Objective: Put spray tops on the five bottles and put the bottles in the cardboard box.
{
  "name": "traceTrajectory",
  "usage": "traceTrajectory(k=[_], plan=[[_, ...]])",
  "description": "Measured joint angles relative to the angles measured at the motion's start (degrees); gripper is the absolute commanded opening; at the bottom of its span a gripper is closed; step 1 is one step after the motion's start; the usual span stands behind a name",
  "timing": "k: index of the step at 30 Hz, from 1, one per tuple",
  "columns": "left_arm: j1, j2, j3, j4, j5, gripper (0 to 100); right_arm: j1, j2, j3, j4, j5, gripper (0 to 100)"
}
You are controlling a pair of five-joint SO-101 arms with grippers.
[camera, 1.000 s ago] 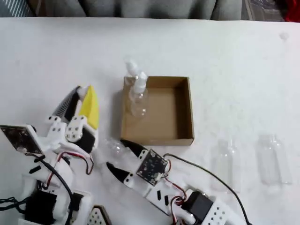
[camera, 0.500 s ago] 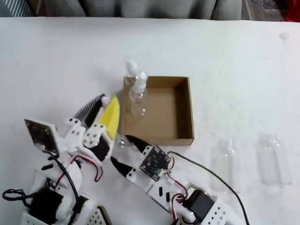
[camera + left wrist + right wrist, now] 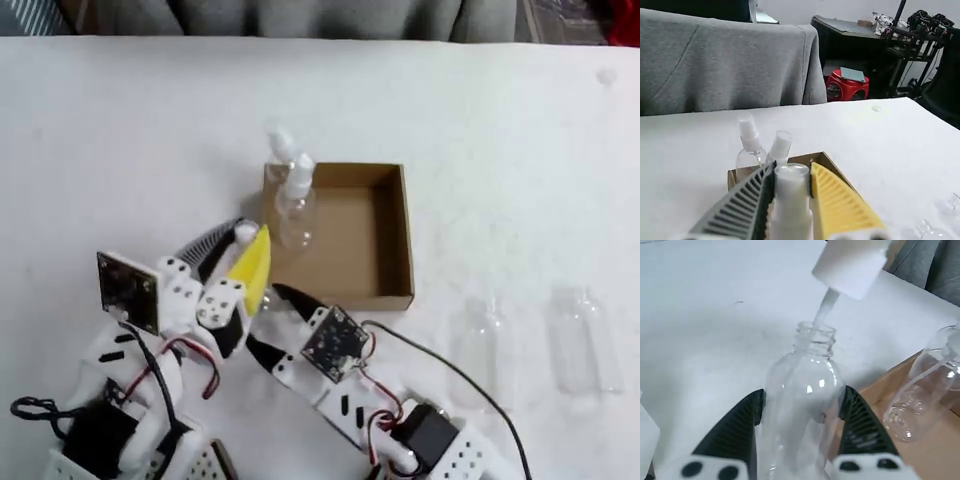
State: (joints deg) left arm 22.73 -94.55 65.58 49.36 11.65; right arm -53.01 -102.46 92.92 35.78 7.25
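1. The right gripper pinched a clear bottle just off the cardboard box's seven o'clock corner.
2. The left gripper clamped a spray top, whose tube seemingly entered the bottle's neck.
3. Two topped bottles stood at the box's eleven o'clock corner.

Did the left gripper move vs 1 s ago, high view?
Yes. The left gripper, shut on a spray top, has shifted toward the cardboard box, ending beside its front left corner, above the bottle held in the right gripper.
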Motion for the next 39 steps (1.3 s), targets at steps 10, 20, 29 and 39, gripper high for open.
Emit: traceTrajectory(k=[10,20,29,39], plan=[[0.53,0.0,0.0,0.09,0.0,2,0.0,0.0,-0.62,0.0,-3.96,1.6],[0.88,-9.76,6.59,-3.52,0.0,22,0.18,0.0,-0.88,0.0,-4.75,1.6],[1.58,-9.76,7.47,-2.2,0.0,27,4.66,0.0,-0.88,0.0,-4.75,1.6],[1.49,-9.85,3.96,2.9,0.0,27,5.01,0.0,-2.29,0.0,-4.75,1.6]])
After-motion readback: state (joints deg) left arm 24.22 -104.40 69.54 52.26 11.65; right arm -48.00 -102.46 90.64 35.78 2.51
